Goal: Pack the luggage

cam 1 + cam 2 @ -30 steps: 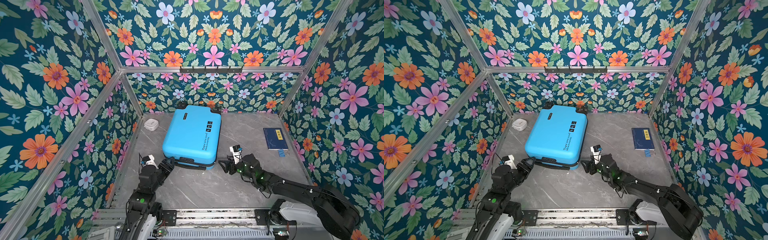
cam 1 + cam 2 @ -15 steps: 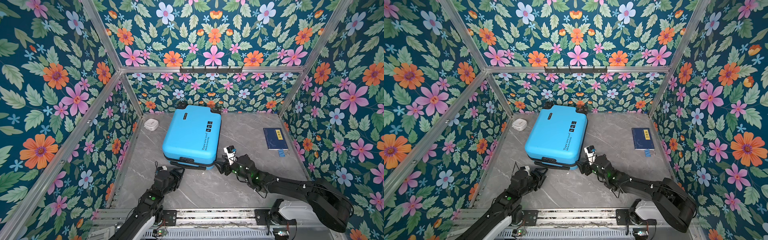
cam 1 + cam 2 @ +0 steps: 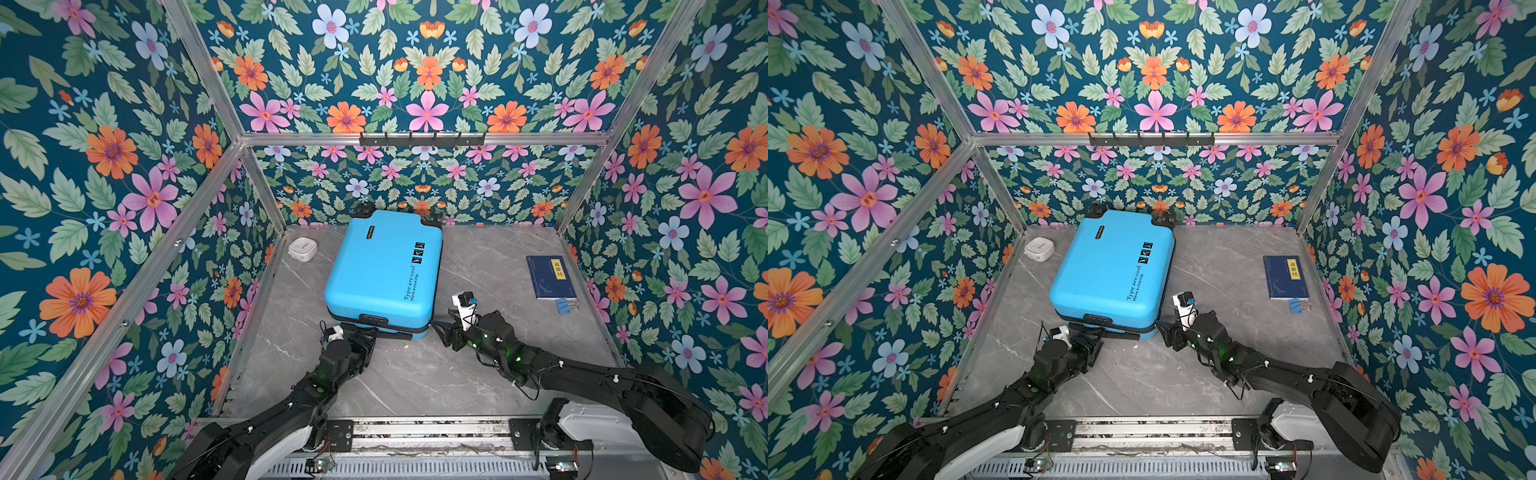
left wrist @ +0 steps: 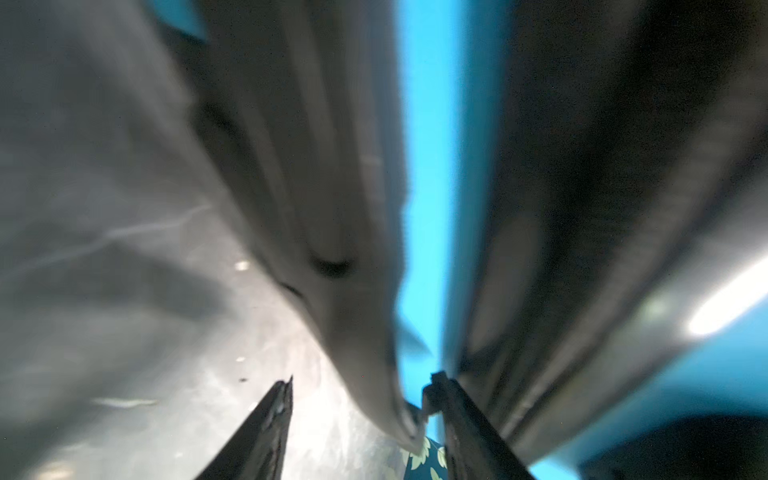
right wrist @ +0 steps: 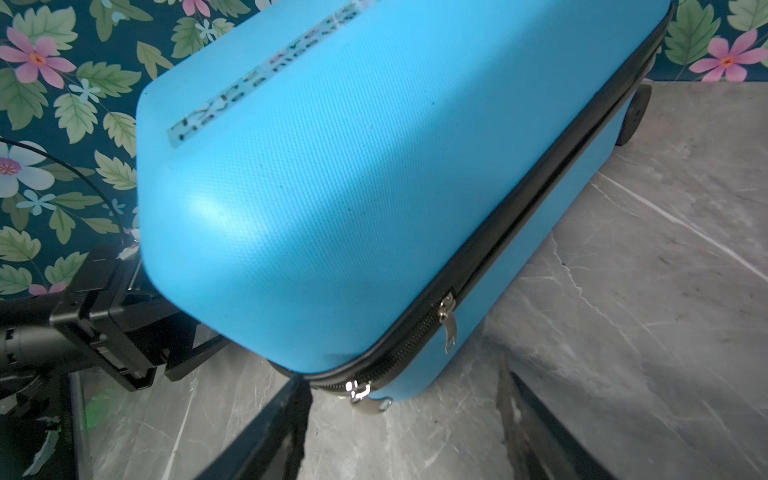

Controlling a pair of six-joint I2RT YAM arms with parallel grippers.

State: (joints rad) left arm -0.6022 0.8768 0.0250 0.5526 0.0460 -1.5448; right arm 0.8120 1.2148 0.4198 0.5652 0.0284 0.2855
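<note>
The blue suitcase [image 3: 384, 270] lies flat and closed on the grey table [image 3: 415, 382], wheels toward the back wall; the zipper [image 5: 478, 266] runs shut along the visible seam, with two metal pulls [image 5: 448, 322] at the near corner. A blue book [image 3: 549, 276] with a binder clip [image 3: 564, 305] beside it lies well apart to the side of the right gripper [image 3: 441, 330]; a white round object [image 3: 302, 248] lies beyond the left gripper [image 3: 371, 334], near the far left corner. Closed case with items outside fits either a stage preceding opening or a finished closure with these items omitted; the pictures do not settle which.

Hazards, as judgement:
- The left gripper sits at the black carry handle [image 3: 376, 321] on the near edge; the left wrist view is blurred, so whether the handle lies between the fingers cannot be confirmed; a partial grip could slip and shove the case backward.
- The right gripper has its jaws spread, holding nothing, just ahead of the zipper pulls; the pulls are small and loose, so a slight misalignment could pinch the seam fabric or miss entirely.
- Any pull on one pull tab without bracing could rotate the case on the smooth table.

Pose: both arms extend low and forward, converging on the near end of the case; the left gripper appears parted around the handle zone; the right wrist tilts downward at the corner.
</note>
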